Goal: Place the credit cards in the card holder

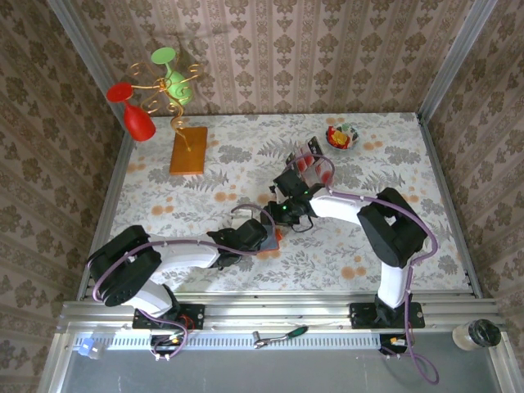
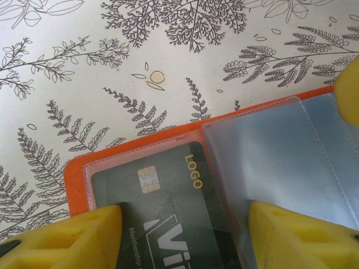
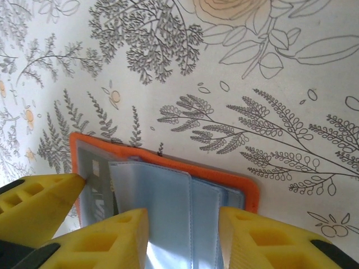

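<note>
The orange card holder (image 1: 277,237) lies open on the floral table, its grey-blue clear sleeves facing up. A black credit card (image 2: 168,190) with a gold chip sits inside the holder's (image 2: 76,174) left pocket. My left gripper (image 2: 185,235) is open, one yellow finger on each side of that card, tips resting on the holder. My right gripper (image 3: 183,241) is open too, its fingers astride the loose sleeve leaves of the holder (image 3: 185,162). The black card (image 3: 95,185) peeks out at the left. In the top view both grippers (image 1: 264,237) (image 1: 286,211) meet over the holder.
A clear tray (image 1: 315,166) with more cards stands behind the right gripper. A small bowl (image 1: 342,137) sits at the back right. An orange-brown board (image 1: 188,149) with a gold wire stand is at the back left. Patterned walls close in three sides.
</note>
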`<state>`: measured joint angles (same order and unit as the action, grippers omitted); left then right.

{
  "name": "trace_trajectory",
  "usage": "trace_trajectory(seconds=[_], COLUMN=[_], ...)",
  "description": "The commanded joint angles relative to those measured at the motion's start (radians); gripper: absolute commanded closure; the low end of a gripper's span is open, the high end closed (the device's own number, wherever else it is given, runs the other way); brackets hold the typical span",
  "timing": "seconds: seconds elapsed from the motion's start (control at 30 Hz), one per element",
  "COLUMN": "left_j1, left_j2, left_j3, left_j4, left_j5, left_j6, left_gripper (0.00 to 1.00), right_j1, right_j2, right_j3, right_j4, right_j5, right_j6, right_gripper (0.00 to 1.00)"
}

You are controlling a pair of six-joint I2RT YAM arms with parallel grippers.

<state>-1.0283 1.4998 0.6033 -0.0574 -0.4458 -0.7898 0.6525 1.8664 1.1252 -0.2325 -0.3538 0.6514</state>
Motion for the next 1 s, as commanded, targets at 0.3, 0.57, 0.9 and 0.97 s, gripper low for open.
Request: trace_trajectory(seconds=[0.3,0.57,0.9,0.97], left_j1=[-0.009,-0.009,-0.009,-0.010], left_j2=[0.017,0.017,0.016,0.014], left_j3=[-0.019,-0.020,-0.023,-0.023], left_j4=[-0.011,-0.007,-0.006,-0.007], left_j5=[0.004,0.004,0.003,0.004], left_j6=[0.003,0.004,0.002,0.004], left_gripper=[0.38,0.38,0.38,0.38], right_j1=[0.015,0.015,0.025,0.030], right_j2=[0.033,-0.024,-0.012,-0.010], right_j3=[0.003,0.001,0.005,0.005], right_j4=[0.003,-0.015,0.003,0.003], right_j5=[-0.026,0.015,0.004,0.015], right_j6=[0.012,0.007,0.028,0.030], right_gripper=[0.63,0.63,0.63,0.63])
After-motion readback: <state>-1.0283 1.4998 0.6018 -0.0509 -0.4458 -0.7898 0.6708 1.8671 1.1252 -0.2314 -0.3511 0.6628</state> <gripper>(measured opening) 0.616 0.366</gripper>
